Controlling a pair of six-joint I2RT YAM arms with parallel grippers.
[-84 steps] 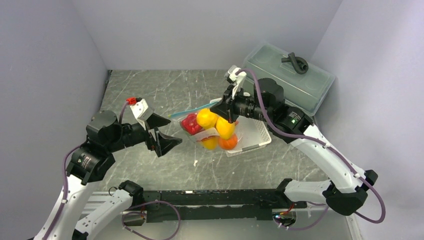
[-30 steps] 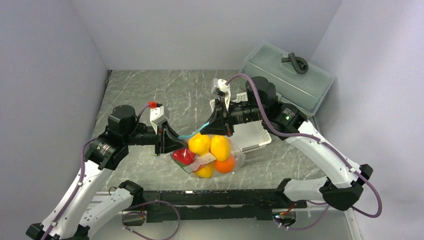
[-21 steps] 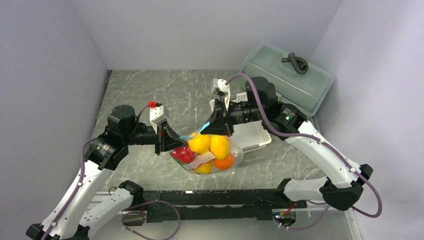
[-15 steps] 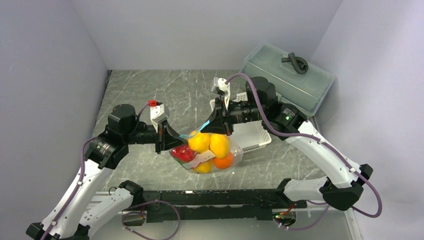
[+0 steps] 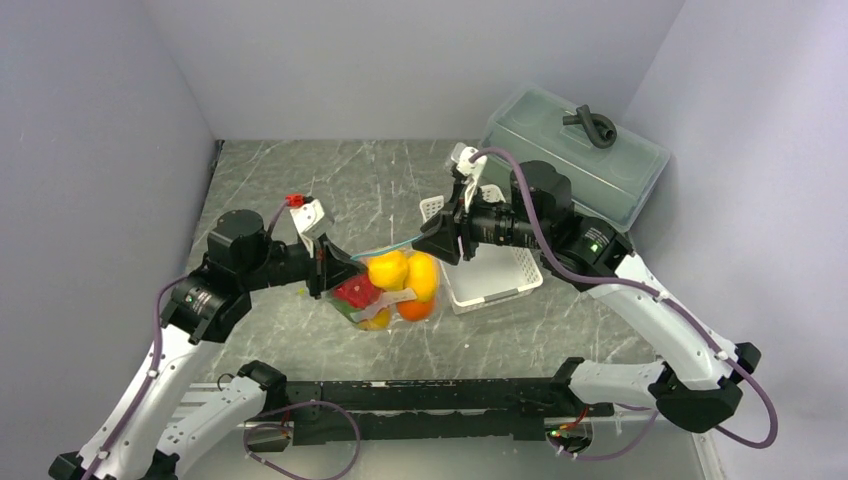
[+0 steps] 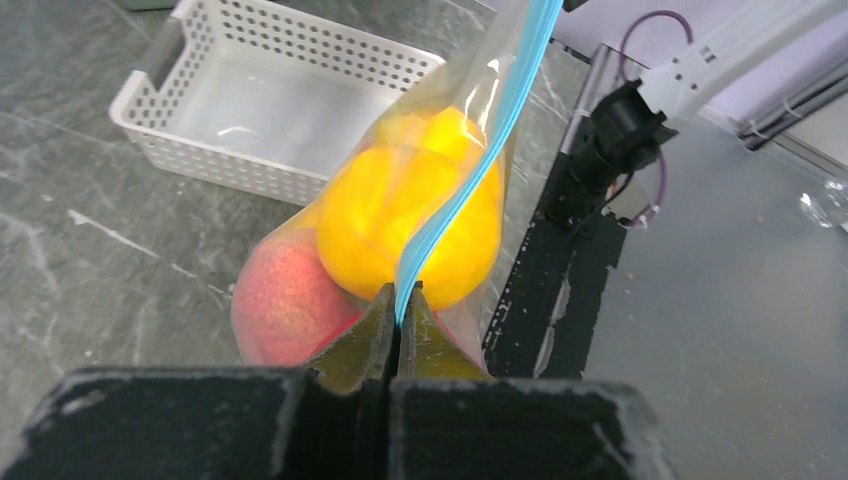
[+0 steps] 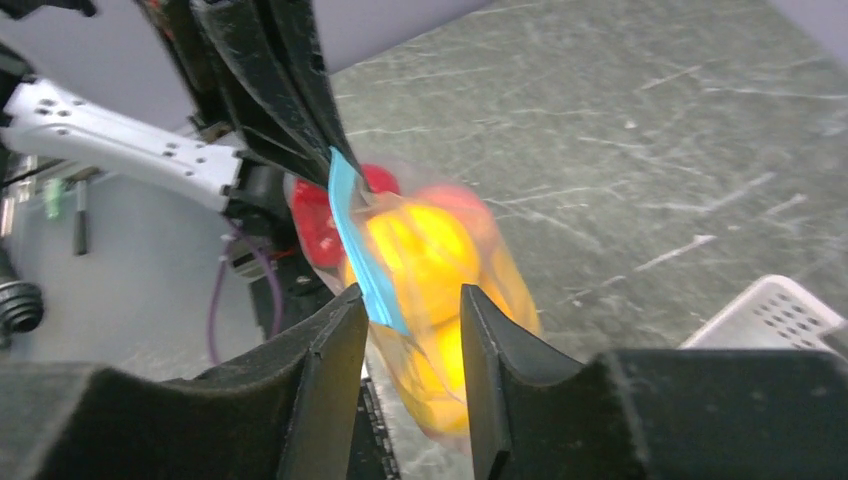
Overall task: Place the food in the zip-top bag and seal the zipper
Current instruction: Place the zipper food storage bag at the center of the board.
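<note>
Grey marbled stone forms the surface point(image 5: 300, 180), walled in pale lilac. Near its centre the zip-top bag point(image 5: 395, 300), clear and floppy, bulges with smooth, rounded food: yellow peppers point(image 5: 388, 270), a glossy red pepper point(image 5: 355, 293), an orange point(image 5: 413, 308) and a matte pinkish peach point(image 6: 285, 305). At the bag's 9 o'clock the left gripper point(image 6: 398, 300) has its jaws pressed together on the thin teal zipper point(image 6: 440, 225). At 1 o'clock the right gripper point(image 7: 410, 300) has its jaws spread, the strip running between them. A white perforated basket point(image 5: 500, 290) sits at 3 o'clock.
</note>
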